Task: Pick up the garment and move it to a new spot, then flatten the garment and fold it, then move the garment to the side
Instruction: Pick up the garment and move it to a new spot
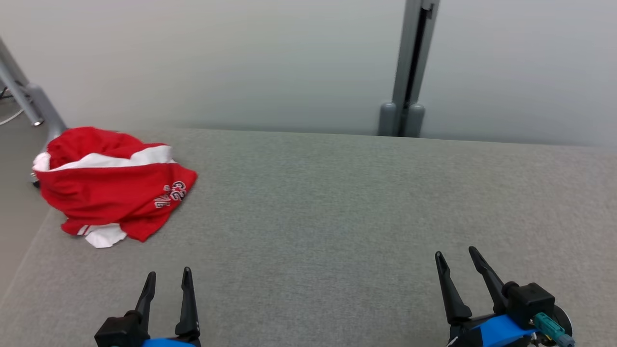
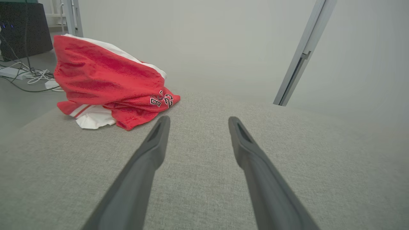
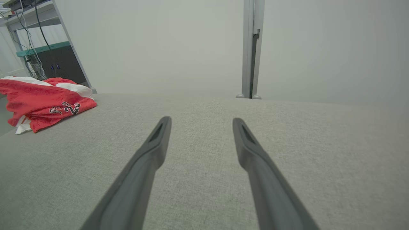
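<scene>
garment (image 1: 113,185): red and white, crumpled in a heap at the far left corner of the counter (image 1: 337,217). left gripper (image 1: 169,273) by the near edge, jaws wide, holding nothing; right gripper (image 1: 456,252) the same, near right. step in hand: pick-up. left arm looks closer; pinch a raised fold, lift clear, then carry toward mid-counter.

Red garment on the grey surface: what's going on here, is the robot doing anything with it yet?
Nothing is being handled yet. The red garment lies crumpled, white trim and a 23 showing, near the far left corner of the grey fabric surface. The left gripper and right gripper sit at the near edge, fingers open and empty, both apart from the garment; the left one is nearer. The pickup has not started.
</scene>
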`<state>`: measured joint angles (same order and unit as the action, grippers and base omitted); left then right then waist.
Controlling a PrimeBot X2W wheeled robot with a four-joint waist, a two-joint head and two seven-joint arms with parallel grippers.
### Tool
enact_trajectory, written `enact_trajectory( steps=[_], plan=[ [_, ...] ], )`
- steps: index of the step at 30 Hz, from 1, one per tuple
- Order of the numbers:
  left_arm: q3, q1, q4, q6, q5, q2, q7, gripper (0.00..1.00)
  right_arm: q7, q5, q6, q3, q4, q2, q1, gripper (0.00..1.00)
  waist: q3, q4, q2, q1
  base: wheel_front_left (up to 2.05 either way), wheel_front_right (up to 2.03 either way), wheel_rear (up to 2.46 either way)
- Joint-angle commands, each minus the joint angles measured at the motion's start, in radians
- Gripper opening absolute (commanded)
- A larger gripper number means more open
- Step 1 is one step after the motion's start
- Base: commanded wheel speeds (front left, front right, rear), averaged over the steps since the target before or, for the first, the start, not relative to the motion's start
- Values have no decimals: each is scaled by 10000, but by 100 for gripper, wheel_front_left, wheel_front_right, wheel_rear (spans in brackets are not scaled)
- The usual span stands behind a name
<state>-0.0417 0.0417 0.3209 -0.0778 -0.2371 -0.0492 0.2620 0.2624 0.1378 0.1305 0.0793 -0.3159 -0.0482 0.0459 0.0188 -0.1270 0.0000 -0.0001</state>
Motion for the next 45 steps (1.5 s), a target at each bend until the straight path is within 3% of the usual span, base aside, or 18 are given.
enact_trajectory(
  steps=[1, 11, 18, 27, 33, 38, 45],
  plan=[
    [52, 88, -40, 41, 5, -22, 45, 100, 38, -100, 4, 12, 26, -37, -139, 100, -117, -306, 0, 1, 0, 0, 0],
    [267, 330, -59, -13, 197, -36, 37, 100, 38, 289, 4, 318, -47, -40, -217, 100, 123, -2605, 0, 1, 0, 0, 0],
    [526, 519, -185, -48, 270, -124, 37, 100, 37, 515, 3, 633, -86, -43, -196, 100, 203, -3589, 0, 1, 0, 0, 0],
    [871, 667, -506, 64, 135, -132, 37, 100, 38, 267, 3, 732, -116, -41, -57, 100, -1, -3686, 0, 1, 0, 0, 0],
    [1627, 117, -920, 21, -354, -378, 37, 100, 38, -126, 4, 477, 21, -41, 34, 100, -346, -3488, 0, 1, 0, 0, 0],
    [2047, -810, -1350, -51, -415, -1156, -56, 100, 38, -408, 4, 360, 83, -38, 256, 100, -704, -3229, 0, 1, 0, 0, 0],
    [1906, -3751, -1477, -353, -396, -3109, -1365, 100, 38, -904, 3, 290, 182, -41, 593, 100, -1391, -2575, 0, 1, 0, 0, 0]
  ],
)
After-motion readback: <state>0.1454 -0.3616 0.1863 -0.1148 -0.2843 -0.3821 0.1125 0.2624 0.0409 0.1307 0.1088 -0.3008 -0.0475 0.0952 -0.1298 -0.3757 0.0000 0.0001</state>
